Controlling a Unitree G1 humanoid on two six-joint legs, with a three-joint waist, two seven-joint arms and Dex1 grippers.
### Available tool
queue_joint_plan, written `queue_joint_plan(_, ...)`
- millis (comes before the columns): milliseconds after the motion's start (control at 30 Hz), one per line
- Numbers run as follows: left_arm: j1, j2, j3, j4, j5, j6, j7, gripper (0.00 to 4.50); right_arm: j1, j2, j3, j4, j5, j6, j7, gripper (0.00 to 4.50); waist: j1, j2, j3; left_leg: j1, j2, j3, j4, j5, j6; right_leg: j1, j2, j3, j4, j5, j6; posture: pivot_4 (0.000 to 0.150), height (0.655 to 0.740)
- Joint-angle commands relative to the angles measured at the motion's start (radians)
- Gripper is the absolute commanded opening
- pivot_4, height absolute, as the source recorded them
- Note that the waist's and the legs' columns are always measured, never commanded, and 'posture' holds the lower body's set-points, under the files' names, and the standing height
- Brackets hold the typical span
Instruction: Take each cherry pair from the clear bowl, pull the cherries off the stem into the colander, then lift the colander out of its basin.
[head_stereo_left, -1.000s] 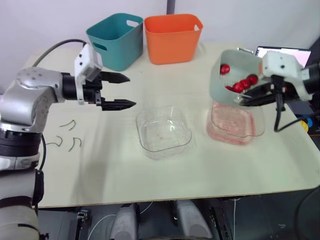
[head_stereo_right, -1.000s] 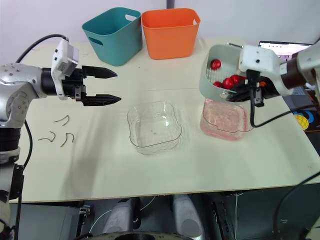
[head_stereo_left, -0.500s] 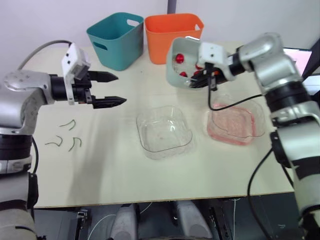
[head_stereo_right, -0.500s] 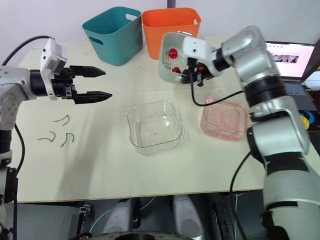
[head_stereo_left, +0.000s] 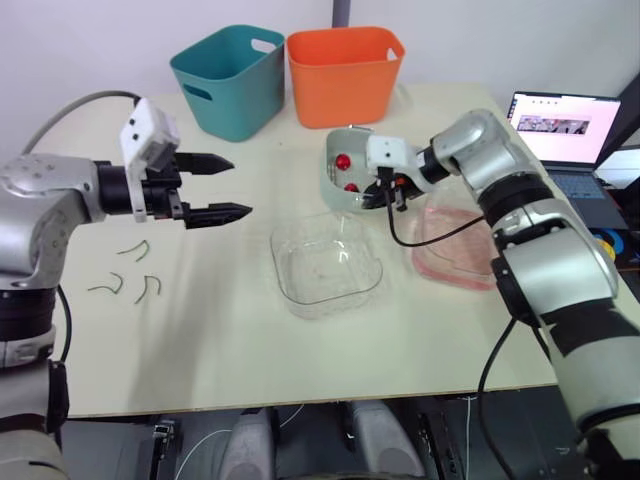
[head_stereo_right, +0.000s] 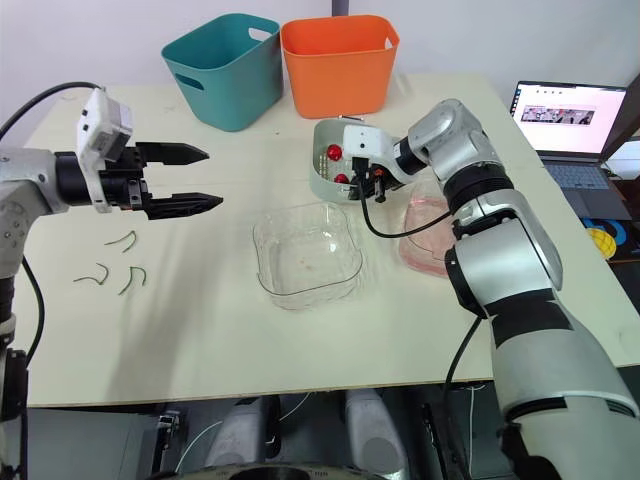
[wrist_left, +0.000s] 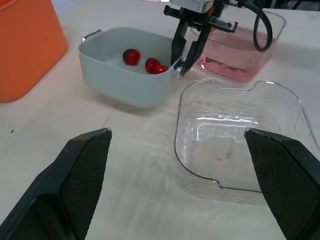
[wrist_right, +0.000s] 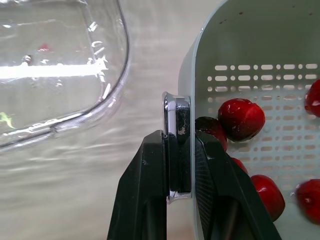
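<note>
Nearest us, the clear bowl (head_stereo_left: 328, 262) sits empty at the table's centre, thin glossy plastic with rounded corners. At its 9 o'clock lie bare curved stems (head_stereo_left: 130, 272), so we judge the pulling finished. The left gripper (head_stereo_left: 240, 186) hangs at the bowl's 10 o'clock, fingers spread wide and holding nothing, apparently kept clear of the work. At 1 o'clock the right gripper (wrist_right: 178, 140) is pinched tight on the shiny metal tab of the colander (head_stereo_left: 343, 178), a pale matte tub with slotted walls holding glossy red cherries (wrist_right: 241, 119). The colander is outside the pink-tinted translucent basin (head_stereo_left: 455, 262) at 3 o'clock, still being lowered to the table. Farthest, at 12, stand a teal bin (head_stereo_left: 235, 100) and an orange bin (head_stereo_left: 345, 90).
</note>
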Motion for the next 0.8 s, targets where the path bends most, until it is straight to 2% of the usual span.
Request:
queue_joint_plan(33,0.005,0.021,0.031,-0.033,-0.01,-0.002,0.004,4.5,-0.054,0.006,-0.03,0.013,-0.012,0.002,0.017,0.42,-0.001,0.0,0.0,0.0,0.0,0.0,0.0,0.0,0.0,0.0,0.0,0.0,0.0,0.0,0.0,0.15,0.74)
queue_joint_plan(467,-0.013,0.005,0.01,-0.032,-0.014,-0.004,0.015,4.5,-0.032,0.034,-0.026,0.06,-0.094,0.006,-0.019,0.42,-0.013,0.0,0.0,0.0,0.0,-0.001,0.0,0.0,0.0,0.001,0.0,-0.001,0.0,0.0,0.0,0.15,0.74)
queue_joint_plan(767,-0.01,0.003,0.011,-0.031,-0.012,-0.005,0.016,4.5,-0.036,0.02,-0.049,0.059,-0.107,-0.009,-0.027,3.41,-0.019,0.0,0.0,0.0,0.0,-0.002,-0.001,0.0,0.0,0.0,0.0,-0.001,0.0,0.0,0.0,0.15,0.74)
queue_joint_plan(800,-0.009,0.003,0.011,-0.03,-0.011,-0.006,0.016,4.5,-0.04,0.012,-0.055,0.056,-0.103,-0.014,-0.027,3.41,-0.019,0.0,0.0,0.0,0.0,-0.002,-0.001,0.0,0.0,0.0,0.0,-0.001,0.0,0.0,0.0,0.15,0.74)
